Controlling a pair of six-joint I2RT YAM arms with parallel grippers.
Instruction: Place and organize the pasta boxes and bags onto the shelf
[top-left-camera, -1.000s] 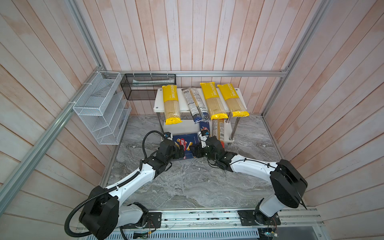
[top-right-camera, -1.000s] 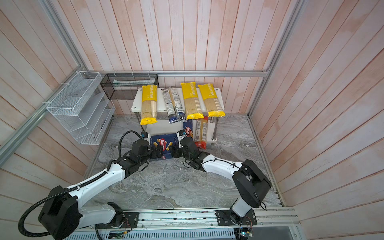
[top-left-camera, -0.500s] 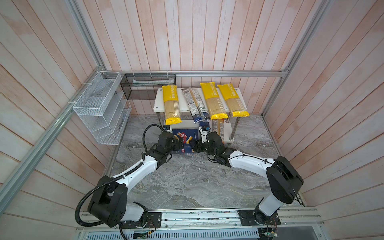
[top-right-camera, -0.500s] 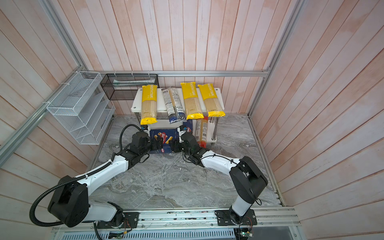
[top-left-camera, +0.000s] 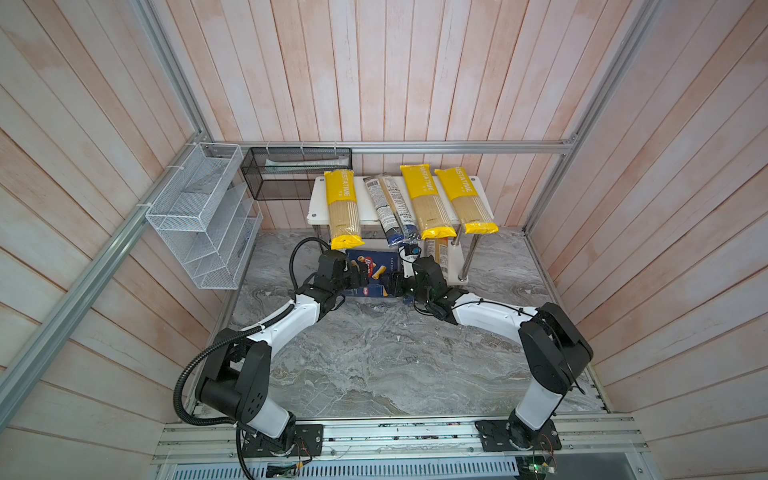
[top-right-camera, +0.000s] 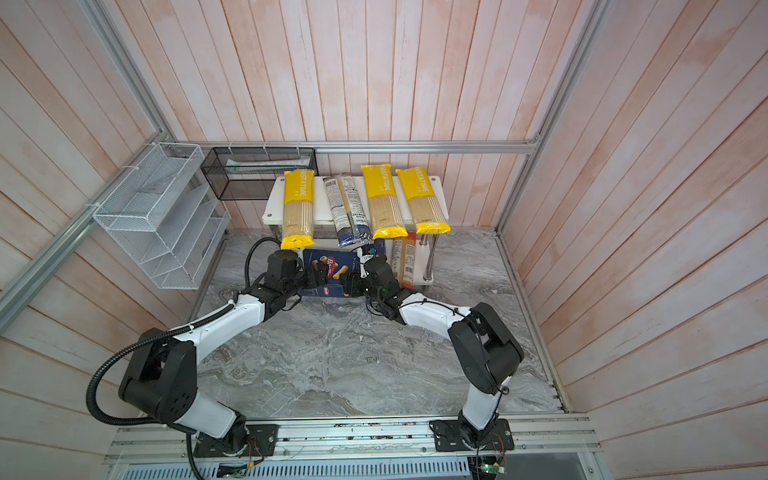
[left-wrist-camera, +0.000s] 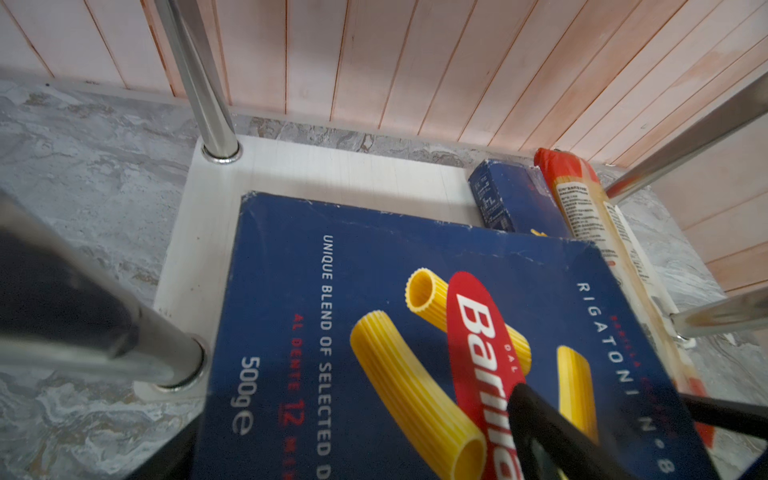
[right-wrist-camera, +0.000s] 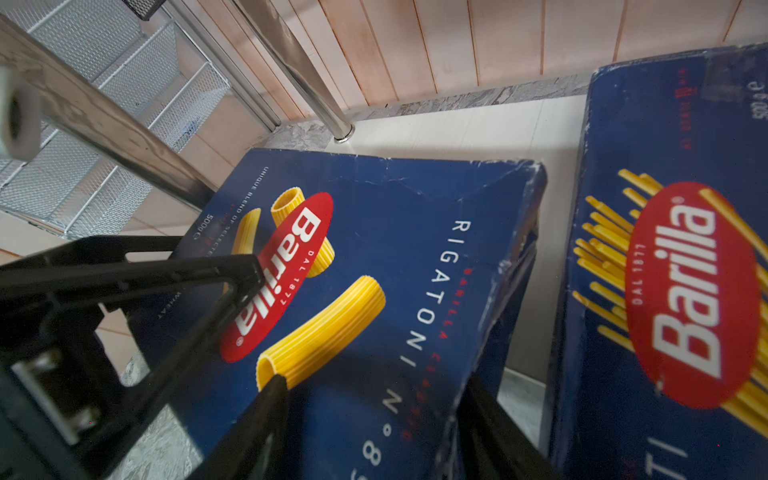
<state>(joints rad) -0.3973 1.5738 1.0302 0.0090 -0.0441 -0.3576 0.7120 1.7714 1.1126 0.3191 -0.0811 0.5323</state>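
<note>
The wide blue rigatoni box (top-left-camera: 374, 270) (left-wrist-camera: 374, 316) (right-wrist-camera: 395, 257) lies part-way over the shelf's lower white board (left-wrist-camera: 332, 170), between the front chrome posts. Its near end sticks out in front. My left gripper (top-left-camera: 365, 276) (left-wrist-camera: 353, 436) is open around its left near corner. My right gripper (top-left-camera: 394, 284) (right-wrist-camera: 374, 399) is shut on its right near corner, one finger on the top face. The narrow spaghetti box (right-wrist-camera: 665, 249) (left-wrist-camera: 511, 195) and the red-ended bag (left-wrist-camera: 582, 199) lie further right on that board. Three yellow bags (top-left-camera: 343, 208) (top-left-camera: 424, 199) (top-left-camera: 465, 199) and one slim navy-ended bag (top-left-camera: 388, 208) lie on the top board (top-left-camera: 319, 203).
A white wire-mesh organizer (top-left-camera: 199, 216) hangs on the left wall and a black mesh basket (top-left-camera: 295, 170) on the back rail. Chrome posts (left-wrist-camera: 208, 104) (left-wrist-camera: 104, 332) stand close on the box's left. The yellow bags overhang the top board's front edge, above both wrists.
Both arms have carried the rigatoni box a little further into the shelf. Its far end now lies over the lower board. Both grippers are unchanged.
</note>
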